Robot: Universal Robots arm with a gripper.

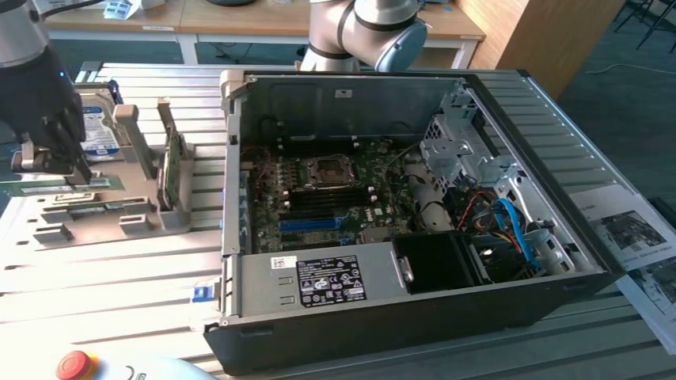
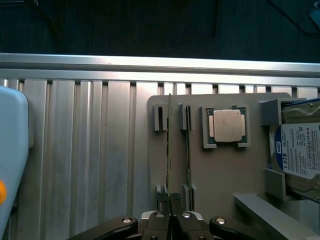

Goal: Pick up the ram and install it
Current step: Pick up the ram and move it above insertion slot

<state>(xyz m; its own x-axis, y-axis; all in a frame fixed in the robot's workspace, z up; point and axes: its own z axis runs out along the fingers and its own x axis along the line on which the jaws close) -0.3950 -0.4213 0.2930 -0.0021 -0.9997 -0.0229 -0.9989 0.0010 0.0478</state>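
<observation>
The ram (image 2: 169,145) is a thin green stick seen edge-on, held in the air above the grey holder plate (image 2: 220,175). My gripper (image 2: 170,202) is shut on it near its middle, fingers pinched together around the edge. A second thin stick (image 2: 188,145) stands in a slot of the plate. In the exterior view my dark gripper (image 1: 82,176) holds the ram (image 1: 108,184) above the holder (image 1: 63,229), on the exterior view's left. The open computer case (image 1: 423,317) lies to its right, with the motherboard (image 1: 317,198) and its long memory slots exposed.
On the holder sit a silver processor (image 2: 227,125), a hard drive with a blue-white label (image 2: 300,150) and an upright green expansion card (image 1: 169,166). A red stop button (image 1: 74,364) lies at the table's front edge. The case's tall side wall (image 1: 227,174) stands between holder and motherboard.
</observation>
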